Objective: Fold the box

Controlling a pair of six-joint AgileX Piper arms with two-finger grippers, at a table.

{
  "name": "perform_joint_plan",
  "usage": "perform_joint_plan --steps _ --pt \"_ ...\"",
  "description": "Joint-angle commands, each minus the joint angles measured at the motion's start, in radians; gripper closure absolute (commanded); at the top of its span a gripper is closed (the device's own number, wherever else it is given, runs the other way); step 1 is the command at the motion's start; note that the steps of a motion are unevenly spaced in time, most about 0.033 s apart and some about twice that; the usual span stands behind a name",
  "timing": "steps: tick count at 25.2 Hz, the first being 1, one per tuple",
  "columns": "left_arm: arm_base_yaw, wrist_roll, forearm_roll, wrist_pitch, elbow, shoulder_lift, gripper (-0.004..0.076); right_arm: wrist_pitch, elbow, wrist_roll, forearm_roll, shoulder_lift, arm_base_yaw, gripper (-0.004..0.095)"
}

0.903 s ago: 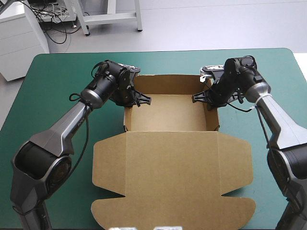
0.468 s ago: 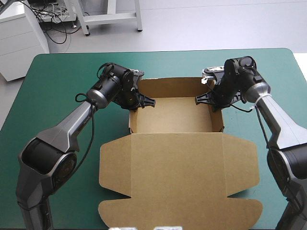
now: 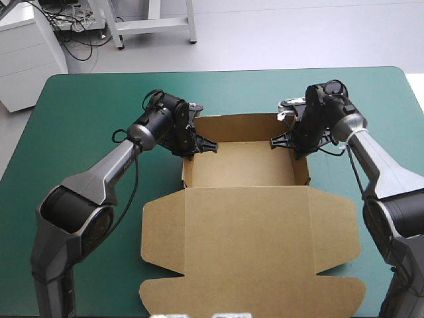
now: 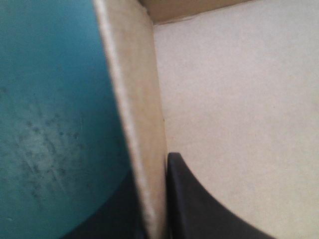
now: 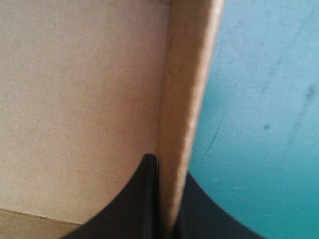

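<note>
The brown box (image 3: 238, 165) stands as an open tray on the teal-green cover, its walls raised and its lid (image 3: 252, 245) lying flat toward the near edge. My left gripper (image 3: 199, 144) is shut on the tray's left wall near the far corner. In the left wrist view that wall (image 4: 137, 124) runs between the fingers of the left gripper (image 4: 152, 199), one finger (image 4: 199, 204) inside the tray. My right gripper (image 3: 286, 140) is shut on the right wall near its far corner. The right wrist view shows that wall (image 5: 187, 89) pinched in the right gripper (image 5: 167, 189).
Bare teal-green cover (image 3: 79, 132) lies on both sides of the box and beyond its far wall. The flat lid reaches almost to the table's near edge.
The box has slid a little to the right across the table, with both grippers holding its side walls and moving along with it.
</note>
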Motion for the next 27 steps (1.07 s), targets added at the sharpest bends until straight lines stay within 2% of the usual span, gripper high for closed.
perform_joint_plan --steps 1,4,7,12,14,15,16,17,19,21,27 --pt "-0.008 0.071 0.003 0.062 -0.026 -0.055 0.0746 -0.022 -0.031 -0.054 0.016 -0.051 0.007 0.0926" --pt "-0.008 0.071 0.012 0.056 -0.026 -0.055 0.0741 -0.021 -0.031 -0.059 0.015 -0.051 0.007 0.0926" --pt "-0.008 0.071 0.012 0.053 -0.026 -0.055 0.0701 -0.009 -0.031 -0.06 0.015 -0.051 0.007 0.0926" --pt "-0.008 0.071 0.012 0.078 -0.026 -0.055 0.0573 0.001 -0.031 -0.06 0.01 -0.051 0.007 0.0906" --pt "-0.008 0.082 0.012 0.088 -0.026 -0.057 0.0468 0.002 -0.031 -0.061 0.012 -0.051 0.007 0.0763" --pt "-0.008 0.082 0.001 0.088 -0.028 -0.066 0.0391 0.002 -0.031 -0.061 0.015 -0.055 0.007 0.0576" --pt "-0.008 0.082 0.001 0.088 -0.034 -0.071 0.0363 0.002 -0.031 -0.061 0.017 -0.058 0.007 0.049" --pt "-0.008 0.084 0.003 0.088 -0.05 -0.08 0.03 0.002 -0.031 -0.061 0.017 -0.064 0.007 0.0275" --pt "-0.008 0.088 0.017 0.088 -0.064 -0.091 0.0254 0.002 -0.031 -0.058 0.017 -0.072 0.007 0.0129" --pt "-0.008 0.088 0.031 0.088 -0.076 -0.105 0.0218 0.002 -0.031 -0.053 0.013 -0.084 0.007 0.0044" --pt "-0.008 0.092 0.094 0.088 -0.099 -0.182 0.0208 0.002 -0.033 -0.061 -0.001 -0.169 0.004 0.0037"
